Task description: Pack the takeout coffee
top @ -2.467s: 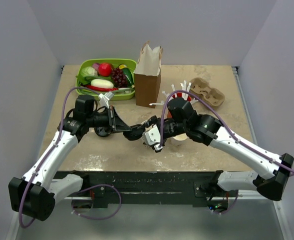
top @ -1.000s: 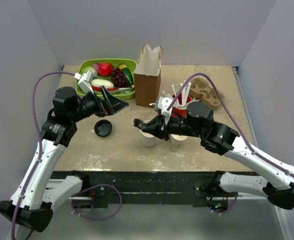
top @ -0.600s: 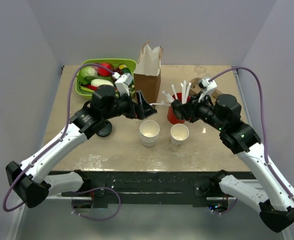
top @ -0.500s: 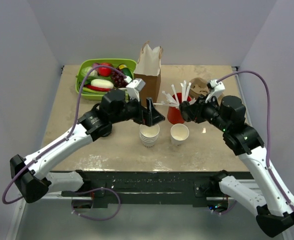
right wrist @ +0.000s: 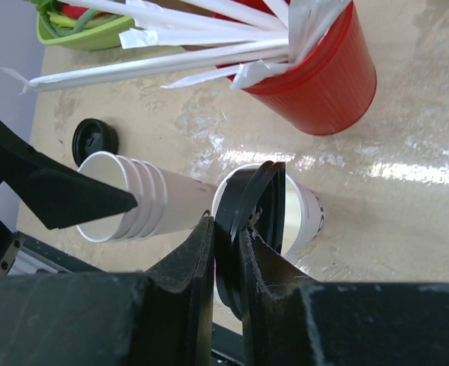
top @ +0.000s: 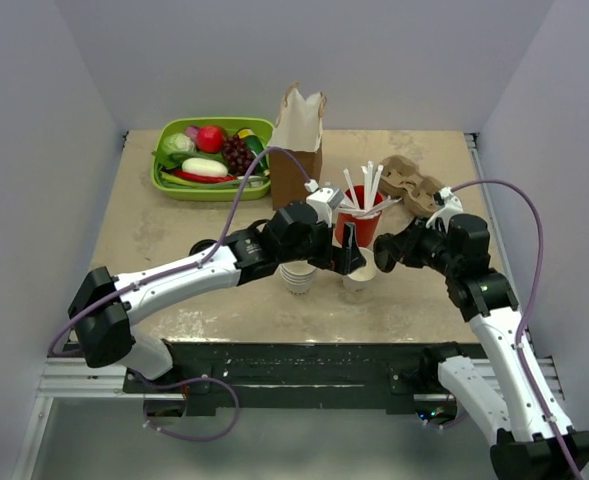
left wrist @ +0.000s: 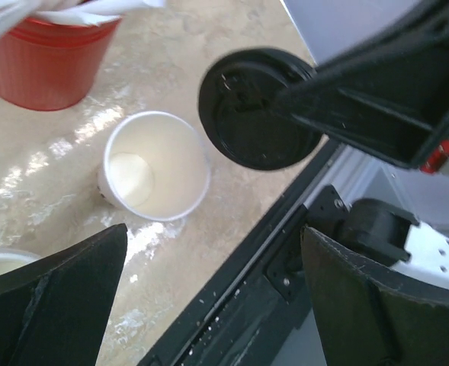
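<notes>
A single lidless white paper cup (top: 362,274) (left wrist: 155,166) (right wrist: 306,217) stands upright on the table. My right gripper (top: 392,250) (right wrist: 228,236) is shut on a black sip lid (left wrist: 258,110) (right wrist: 256,200), held on edge just above and to the right of that cup. My left gripper (top: 346,254) (left wrist: 213,229) hangs open over the cup, which lies ahead of its wide-spread fingers, untouched. A takeout coffee with its lid on is out of view.
A stack of lidless cups (top: 296,276) (right wrist: 121,198) stands just left of the single cup. A red cup of wrapped straws (top: 364,222) (right wrist: 327,76) is right behind. Farther back are a brown paper bag (top: 296,150), a green food tray (top: 214,193) and a cardboard carrier (top: 414,185). A loose black lid (right wrist: 94,139) lies left.
My left arm has swung right, from over the stacked cups to over the single cup, still open. My right gripper has come down and toward the single cup with the lid.
</notes>
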Controlling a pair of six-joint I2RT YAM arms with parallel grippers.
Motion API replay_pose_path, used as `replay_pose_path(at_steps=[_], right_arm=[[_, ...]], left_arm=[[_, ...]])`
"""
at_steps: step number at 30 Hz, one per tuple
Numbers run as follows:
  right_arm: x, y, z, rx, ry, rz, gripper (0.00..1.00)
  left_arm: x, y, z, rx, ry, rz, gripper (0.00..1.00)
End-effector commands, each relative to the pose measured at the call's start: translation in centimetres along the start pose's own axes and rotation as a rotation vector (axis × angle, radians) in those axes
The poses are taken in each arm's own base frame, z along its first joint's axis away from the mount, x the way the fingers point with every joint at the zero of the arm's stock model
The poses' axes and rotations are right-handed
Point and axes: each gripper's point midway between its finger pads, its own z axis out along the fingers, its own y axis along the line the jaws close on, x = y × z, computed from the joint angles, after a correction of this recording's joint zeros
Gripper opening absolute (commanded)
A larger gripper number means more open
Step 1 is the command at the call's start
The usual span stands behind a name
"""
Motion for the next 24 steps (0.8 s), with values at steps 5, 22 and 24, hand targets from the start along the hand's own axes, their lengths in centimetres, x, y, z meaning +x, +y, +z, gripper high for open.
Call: replay_pose_path(at_steps=[5, 22, 24], right_arm=[[0.2, 1.2, 0.9, -0.125, -0.036, 0.127, 0.14], [2.0, -0.6, 2.3, -0.098, -0.056, 0.239, 0.17], [2.3, -0.9, 2.4, -0.089, -0.051, 0.244, 0.17]], left_arm=[[-2.7, 0.5, 3.2, -0.064, -0.102, -0.021, 1.00], [-0.7, 2.4, 6.1, -0.125, -0.043, -0.035, 1.00], [-0.6, 2.6, 6.0, -0.131, -0.040, -0.035, 1.00]])
